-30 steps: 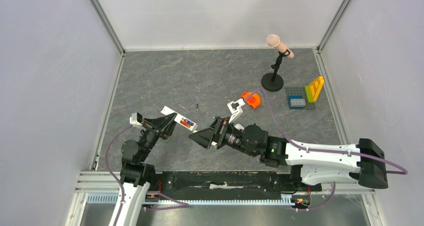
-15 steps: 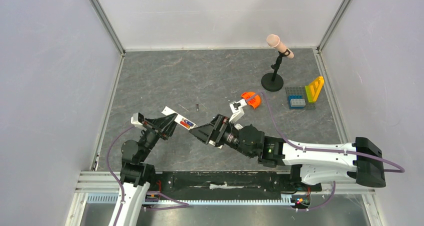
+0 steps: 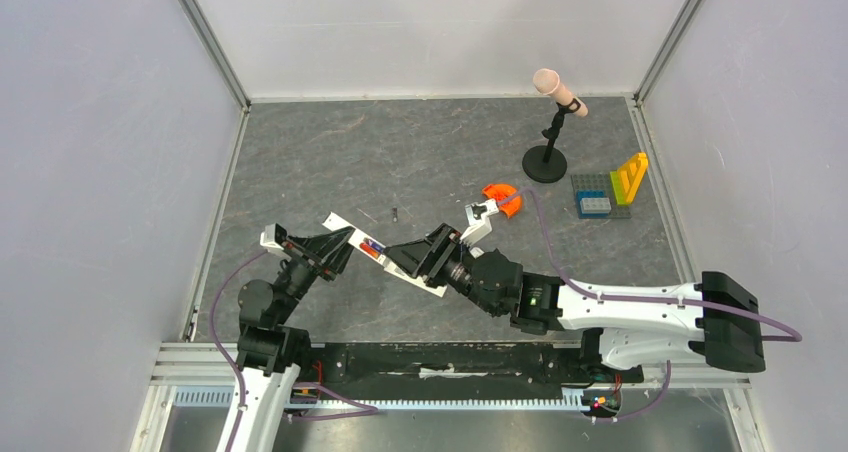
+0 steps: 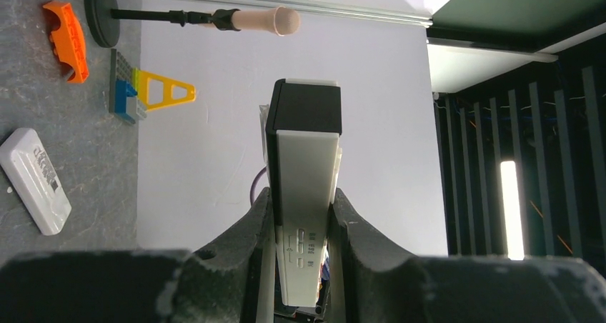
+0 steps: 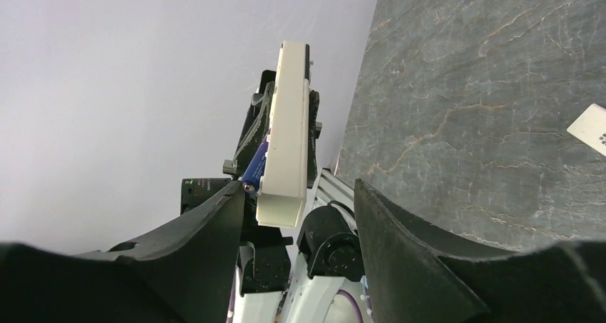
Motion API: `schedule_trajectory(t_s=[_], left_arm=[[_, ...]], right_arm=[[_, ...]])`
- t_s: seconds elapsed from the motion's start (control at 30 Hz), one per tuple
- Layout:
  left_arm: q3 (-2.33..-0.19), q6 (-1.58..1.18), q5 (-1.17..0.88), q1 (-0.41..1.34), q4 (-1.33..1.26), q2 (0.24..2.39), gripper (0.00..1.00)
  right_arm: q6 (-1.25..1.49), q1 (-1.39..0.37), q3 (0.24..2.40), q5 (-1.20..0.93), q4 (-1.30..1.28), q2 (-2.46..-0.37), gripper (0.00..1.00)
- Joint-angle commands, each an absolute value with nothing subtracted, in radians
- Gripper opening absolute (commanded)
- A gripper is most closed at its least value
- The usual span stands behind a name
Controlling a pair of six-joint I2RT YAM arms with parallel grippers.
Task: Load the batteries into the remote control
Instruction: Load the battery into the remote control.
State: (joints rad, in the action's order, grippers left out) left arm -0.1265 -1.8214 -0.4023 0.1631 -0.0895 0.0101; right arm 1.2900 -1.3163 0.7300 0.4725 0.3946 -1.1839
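Clamped in the left gripper (image 4: pixel 300 198) at lower centre of the top view, the remote (image 5: pixel 286 123) could be twisted and its battery (image 5: pixel 255 167) dislodged if the right gripper (image 5: pixel 299 186), jaws spread around its end, is closed askew.

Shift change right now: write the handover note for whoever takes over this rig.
Left gripper: shut on the remote control, holding it up off the table.
Right gripper: open, jaws either side of the remote's free end, not gripping it.
Done: a blue battery is at the recess, though it seems to stick out at the side. Whether it is seated cannot be told.
Left: probably press it home, then check that the recess is full.
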Motion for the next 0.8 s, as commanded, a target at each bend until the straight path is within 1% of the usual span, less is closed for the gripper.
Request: schedule_trajectory(t_s=[0.0, 0.3, 0.77], left_arm=[[-0.178, -1.854, -0.431, 0.16, -0.083, -0.054, 0.02], [-0.189, -1.84, -0.444, 0.16, -0.074, -0.056, 0.02], [-0.214, -1.832, -0.479, 0.16, -0.082, -0.06, 0.02]], right_arm=[[1.314, -1.307, 0.759, 0.495, 0.425, -1.191, 0.58], [1.328, -1.302, 0.753, 0.489, 0.418, -1.198, 0.52], [1.35, -1.3, 0.784, 0.453, 0.361, -1.237, 0.47]])
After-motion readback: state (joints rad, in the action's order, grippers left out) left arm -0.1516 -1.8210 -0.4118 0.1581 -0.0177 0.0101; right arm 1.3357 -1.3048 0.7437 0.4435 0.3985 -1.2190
